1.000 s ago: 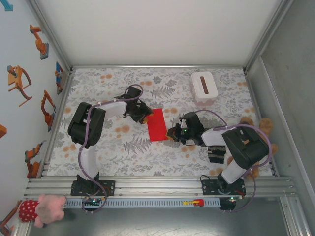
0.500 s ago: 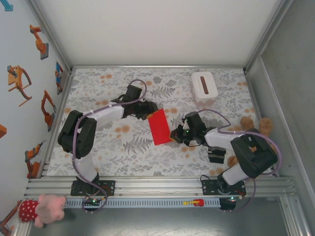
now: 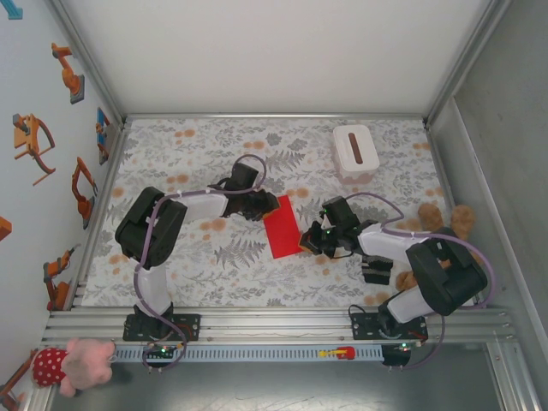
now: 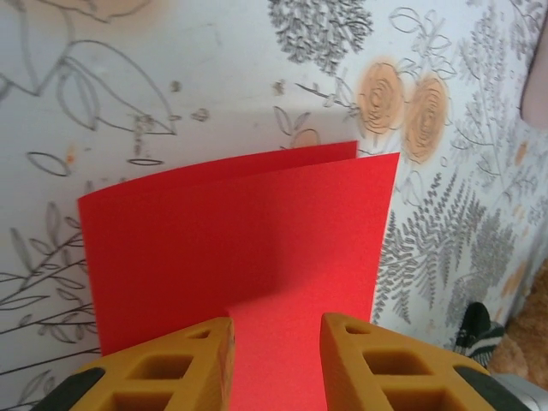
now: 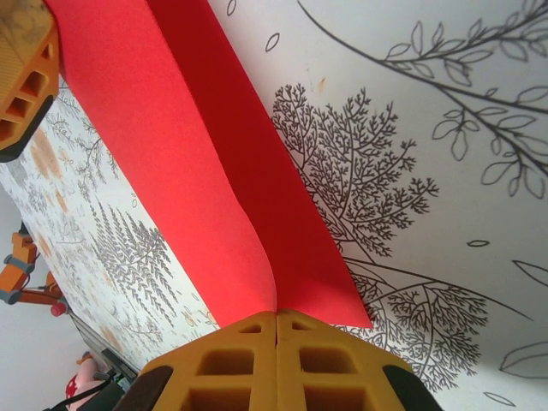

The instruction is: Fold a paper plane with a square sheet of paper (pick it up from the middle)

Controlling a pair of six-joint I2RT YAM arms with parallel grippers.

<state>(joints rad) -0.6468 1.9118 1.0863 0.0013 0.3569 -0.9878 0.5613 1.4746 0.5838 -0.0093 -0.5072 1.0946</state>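
Observation:
The square sheet of paper [image 3: 282, 227] is bright red and lies folded in half as a long rectangle on the floral table, its two layers slightly apart. My right gripper [image 3: 310, 242] is shut on the sheet's near right corner; in the right wrist view both layers [image 5: 171, 128] run out from the closed fingertips [image 5: 276, 315]. My left gripper [image 3: 264, 205] hovers at the sheet's upper left edge. In the left wrist view its yellow fingers [image 4: 276, 334] stand apart, with the red paper [image 4: 240, 231] lying flat under the gap.
A white box [image 3: 355, 152] with a dark slot stands at the back right. A brown plush toy [image 3: 454, 218] sits by the right wall. A pink plush [image 3: 77, 360] lies beyond the front rail at the left.
The sheet has swung and shifted slightly right with my right gripper. My left gripper has reached further right over the sheet's upper edge, and its jaws have narrowed.

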